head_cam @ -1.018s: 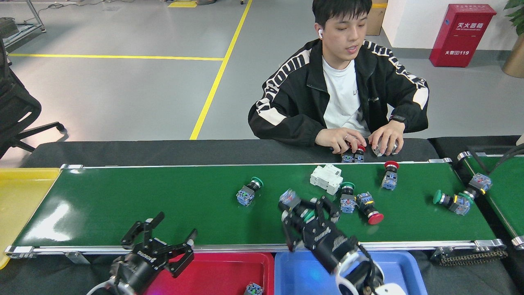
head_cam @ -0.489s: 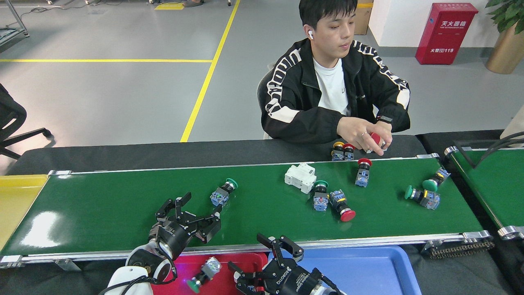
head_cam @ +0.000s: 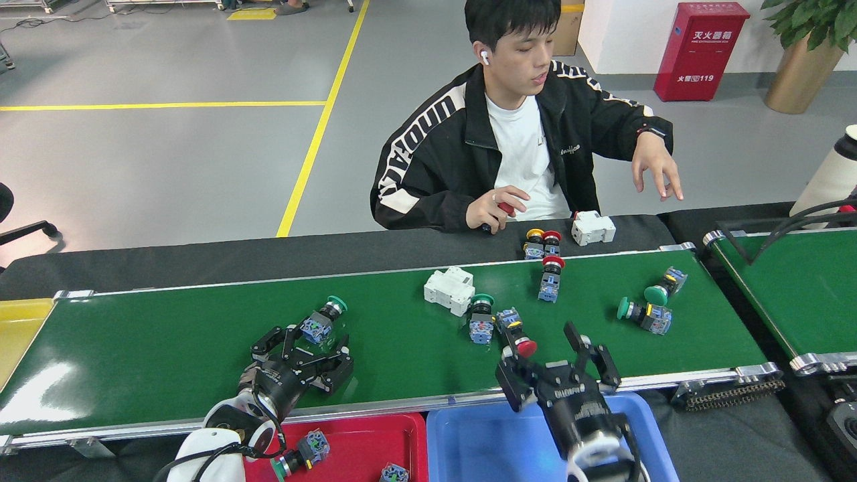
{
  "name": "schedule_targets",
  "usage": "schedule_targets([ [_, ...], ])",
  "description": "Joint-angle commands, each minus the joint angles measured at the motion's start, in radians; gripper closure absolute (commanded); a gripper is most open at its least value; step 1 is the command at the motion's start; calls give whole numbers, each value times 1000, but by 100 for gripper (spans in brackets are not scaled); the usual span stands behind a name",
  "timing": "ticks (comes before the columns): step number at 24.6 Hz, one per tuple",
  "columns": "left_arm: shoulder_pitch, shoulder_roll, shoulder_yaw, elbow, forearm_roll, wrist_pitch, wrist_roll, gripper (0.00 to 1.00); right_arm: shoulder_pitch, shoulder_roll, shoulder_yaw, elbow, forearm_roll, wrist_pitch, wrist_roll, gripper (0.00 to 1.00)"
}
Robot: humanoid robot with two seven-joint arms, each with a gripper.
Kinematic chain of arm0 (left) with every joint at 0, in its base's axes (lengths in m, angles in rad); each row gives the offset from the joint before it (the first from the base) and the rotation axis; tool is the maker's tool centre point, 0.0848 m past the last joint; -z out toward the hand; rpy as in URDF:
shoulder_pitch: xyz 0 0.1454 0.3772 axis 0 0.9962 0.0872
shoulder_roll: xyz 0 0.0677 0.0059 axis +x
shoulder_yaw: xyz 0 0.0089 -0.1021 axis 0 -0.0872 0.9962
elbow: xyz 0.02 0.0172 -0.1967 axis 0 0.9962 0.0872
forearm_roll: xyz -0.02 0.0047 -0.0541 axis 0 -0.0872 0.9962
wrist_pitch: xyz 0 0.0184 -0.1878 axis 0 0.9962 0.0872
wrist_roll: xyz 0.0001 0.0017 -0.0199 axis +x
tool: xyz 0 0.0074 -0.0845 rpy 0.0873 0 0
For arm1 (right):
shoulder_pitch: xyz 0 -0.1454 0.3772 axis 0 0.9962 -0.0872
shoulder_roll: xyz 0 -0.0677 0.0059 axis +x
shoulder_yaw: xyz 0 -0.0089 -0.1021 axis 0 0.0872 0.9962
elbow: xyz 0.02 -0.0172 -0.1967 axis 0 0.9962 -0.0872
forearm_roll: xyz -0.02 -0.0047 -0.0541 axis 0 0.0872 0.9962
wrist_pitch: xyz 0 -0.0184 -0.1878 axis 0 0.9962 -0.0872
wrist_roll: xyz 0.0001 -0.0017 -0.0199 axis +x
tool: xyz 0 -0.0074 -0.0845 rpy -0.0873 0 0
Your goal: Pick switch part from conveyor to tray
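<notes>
The conveyor (head_cam: 167, 348) runs across the view and carries several switch parts. A green-capped switch part (head_cam: 321, 320) lies at the tips of my left gripper (head_cam: 304, 345), which is open, one finger on each side below it. My right gripper (head_cam: 556, 361) is open and empty over the belt's near rail, just right of a red-capped switch part (head_cam: 517, 337). The red tray (head_cam: 361, 435) below the rail holds two switch parts (head_cam: 304, 452) (head_cam: 394, 474). The blue tray (head_cam: 489, 445) lies under my right arm.
A white breaker (head_cam: 448, 290), another green-capped switch (head_cam: 481, 318), a standing red one (head_cam: 550, 278) and two green ones (head_cam: 643, 314) lie on the belt. A person sits behind it, one hand (head_cam: 659, 171) raised. A yellow tray (head_cam: 17, 335) is at far left, a second belt (head_cam: 797, 294) at right.
My left gripper has reached forward to the green-capped switch. My right gripper has swung from above the red tray up to the belt's near rail. The person has lifted one hand.
</notes>
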Motion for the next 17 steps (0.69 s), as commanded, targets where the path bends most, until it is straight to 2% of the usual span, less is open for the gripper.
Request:
schedule_targets([
  [1, -11, 12, 6, 2, 5, -5, 2, 94, 3, -5, 3, -24, 8, 5, -30, 3],
  [4, -9, 15, 6, -1, 36, -14, 2, 95, -33, 21, 11, 10, 63, 6, -24, 3],
  [7, 26, 37, 8, -58, 93, -51, 1, 94, -129, 84, 51, 131, 91, 8, -18, 3],
  [11, 221, 133, 57, -311, 180, -144, 1, 94, -297, 147, 62, 352, 95, 21, -18, 3],
  [13, 343, 163, 101, -451, 202, -227, 1, 94, -381, 173, 65, 481, 95, 44, -18, 3],
  [16, 477, 172, 137, -583, 197, -317, 1, 94, -459, 174, 100, 585, 82, 72, -21, 3],
  [17, 511, 187, 138, -609, 197, -344, 1, 94, -468, 174, 112, 610, 82, 72, -21, 8],
])
